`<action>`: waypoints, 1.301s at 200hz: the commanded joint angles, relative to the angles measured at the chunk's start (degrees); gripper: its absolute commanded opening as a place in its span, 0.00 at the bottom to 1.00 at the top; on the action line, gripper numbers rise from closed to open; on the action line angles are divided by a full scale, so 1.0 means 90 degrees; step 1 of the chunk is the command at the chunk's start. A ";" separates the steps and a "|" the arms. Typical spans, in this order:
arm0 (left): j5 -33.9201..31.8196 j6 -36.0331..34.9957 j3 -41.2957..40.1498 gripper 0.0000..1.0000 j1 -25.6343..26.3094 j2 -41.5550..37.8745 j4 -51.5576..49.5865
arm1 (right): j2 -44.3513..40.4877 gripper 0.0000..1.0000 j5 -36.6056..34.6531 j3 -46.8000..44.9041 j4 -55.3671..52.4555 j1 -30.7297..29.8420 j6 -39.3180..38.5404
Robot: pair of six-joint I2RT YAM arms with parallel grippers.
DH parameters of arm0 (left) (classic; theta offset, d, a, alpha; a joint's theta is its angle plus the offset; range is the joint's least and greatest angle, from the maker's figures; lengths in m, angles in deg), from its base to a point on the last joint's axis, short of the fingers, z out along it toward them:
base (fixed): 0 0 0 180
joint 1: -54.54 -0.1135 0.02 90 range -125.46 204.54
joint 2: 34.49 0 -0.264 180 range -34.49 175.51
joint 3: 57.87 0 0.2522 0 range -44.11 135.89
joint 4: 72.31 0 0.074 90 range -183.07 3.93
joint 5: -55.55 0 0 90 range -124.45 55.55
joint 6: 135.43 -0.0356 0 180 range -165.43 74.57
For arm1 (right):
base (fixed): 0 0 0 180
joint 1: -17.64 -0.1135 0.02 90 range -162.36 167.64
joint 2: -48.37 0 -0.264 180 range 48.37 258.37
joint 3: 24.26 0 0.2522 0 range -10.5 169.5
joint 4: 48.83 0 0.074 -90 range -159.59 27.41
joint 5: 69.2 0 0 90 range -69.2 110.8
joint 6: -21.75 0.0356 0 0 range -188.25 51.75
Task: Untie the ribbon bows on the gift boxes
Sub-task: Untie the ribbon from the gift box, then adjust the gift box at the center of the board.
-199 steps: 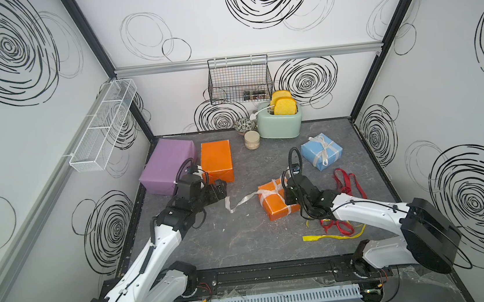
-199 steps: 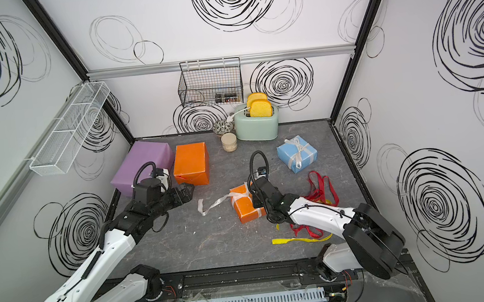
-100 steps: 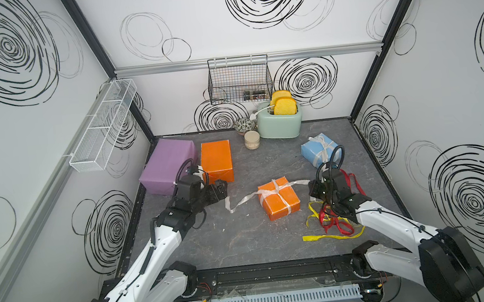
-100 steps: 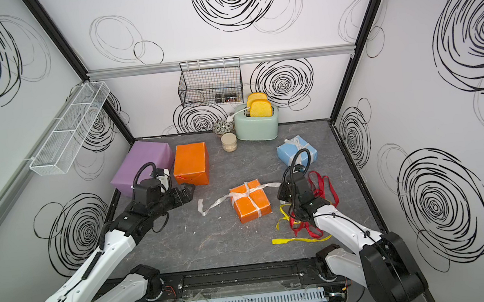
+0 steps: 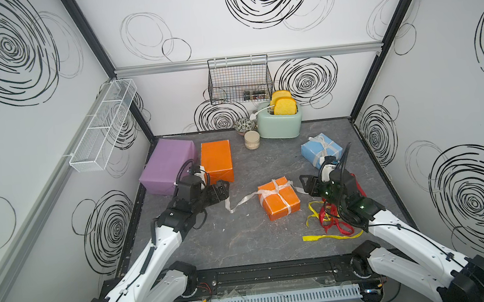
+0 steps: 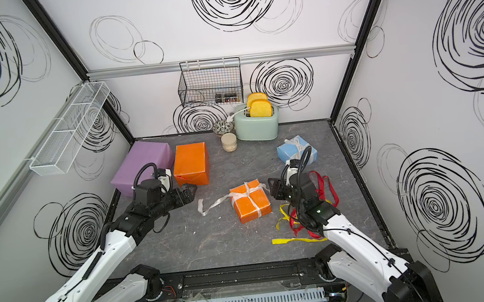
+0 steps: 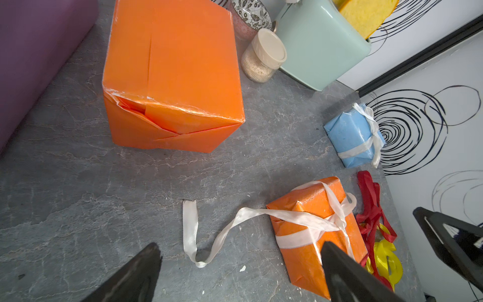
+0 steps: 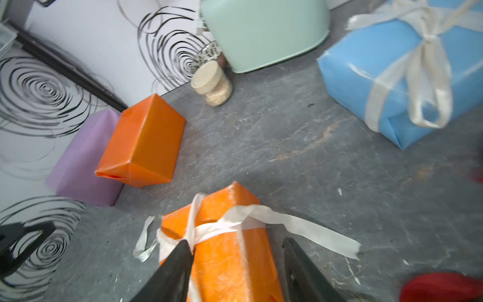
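White ribbon (image 5: 272,188) wraps the small orange box (image 5: 282,206) mid-table, knotted on top, with one tail trailing left over the table (image 5: 237,246) and the other pointing right. We see our left gripper (image 5: 224,189) spread wide and empty by the large orange box (image 5: 217,160), and our right gripper (image 5: 306,184) parted, holding nothing, just right of the small box. A white bow (image 5: 321,141) sits tied on the blue box (image 5: 310,152) at far right, while the red ribbon (image 5: 337,225) and yellow ribbon (image 5: 327,236) lie loose near right.
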 commanded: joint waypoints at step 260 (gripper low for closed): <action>-0.0003 0.0062 -0.0074 0.98 0.0100 -0.0465 0.0209 | 0.3501 0.00 0.0792 0.1924 -0.0333 -0.1603 -0.1052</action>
